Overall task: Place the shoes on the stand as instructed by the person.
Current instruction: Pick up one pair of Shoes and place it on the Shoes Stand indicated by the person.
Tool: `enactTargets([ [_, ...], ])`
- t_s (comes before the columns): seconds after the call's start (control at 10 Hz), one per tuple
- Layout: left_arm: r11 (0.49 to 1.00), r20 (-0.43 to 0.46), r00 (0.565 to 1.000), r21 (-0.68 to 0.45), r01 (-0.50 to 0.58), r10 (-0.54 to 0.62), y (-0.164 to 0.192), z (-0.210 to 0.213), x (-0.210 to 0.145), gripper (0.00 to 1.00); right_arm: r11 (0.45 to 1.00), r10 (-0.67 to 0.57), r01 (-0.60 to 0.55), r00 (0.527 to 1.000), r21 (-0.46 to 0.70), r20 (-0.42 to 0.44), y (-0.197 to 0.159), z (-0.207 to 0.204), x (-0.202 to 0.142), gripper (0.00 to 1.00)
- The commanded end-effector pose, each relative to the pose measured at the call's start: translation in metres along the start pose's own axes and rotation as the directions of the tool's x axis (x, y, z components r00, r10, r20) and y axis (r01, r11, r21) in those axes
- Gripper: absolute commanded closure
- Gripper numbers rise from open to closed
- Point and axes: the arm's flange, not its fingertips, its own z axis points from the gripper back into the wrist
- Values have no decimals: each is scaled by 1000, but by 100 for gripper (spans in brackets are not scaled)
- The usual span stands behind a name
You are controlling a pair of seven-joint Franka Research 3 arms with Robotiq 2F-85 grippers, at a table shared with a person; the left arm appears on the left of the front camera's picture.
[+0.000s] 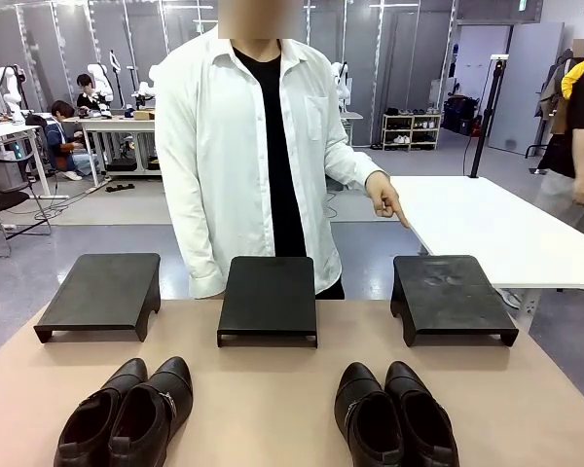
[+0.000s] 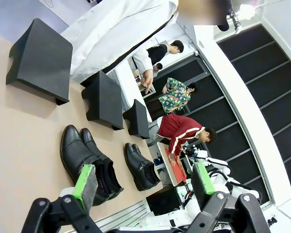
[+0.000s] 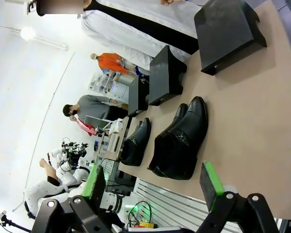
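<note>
Two pairs of glossy black shoes stand near the table's front edge: the left pair (image 1: 127,413) and the right pair (image 1: 394,413). Behind them are three black stands: left (image 1: 102,292), middle (image 1: 269,297), right (image 1: 451,295). The person (image 1: 243,146) in a white shirt stands behind the middle stand, with one hand (image 1: 387,202) pointing a finger down toward the right stand. My left gripper (image 2: 143,179) is open short of the left pair (image 2: 85,158). My right gripper (image 3: 153,182) is open short of the right pair (image 3: 182,141). Neither holds anything.
The tan table (image 1: 273,389) has bare room between the two pairs and between shoes and stands. A white table (image 1: 496,229) stands to the far right behind the right stand. Other people and tables are farther off.
</note>
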Motion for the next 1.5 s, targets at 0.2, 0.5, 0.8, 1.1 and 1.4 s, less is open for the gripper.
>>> enactTargets([
  [0.2, 1000, 8, 1000, -17, 21, -21, 1, 1, 3, 0, 984, 83, -126, 951, -128, -298, 82, -52, 26, 0],
  [0.5, 1000, 8, 1000, -17, 21, -21, 1, 1, 3, 0, 942, 37, -203, 854, -268, -518, 144, -145, 39, 0],
  [0.8, 1000, 8, 1000, -17, 21, -21, 1, 1, 3, 0, 885, -81, -234, 774, -402, -628, 174, -247, 12, 0],
  [1.1, 1000, 8, 1000, -17, 21, -21, 1, 1, 3, 0, 794, -195, -241, 768, -558, -610, 183, -315, -23, 0],
  [1.4, 1000, 8, 1000, -17, 21, -21, 1, 1, 3, 0, 704, -237, -263, 789, -660, -567, 176, -358, -57, 0],
])
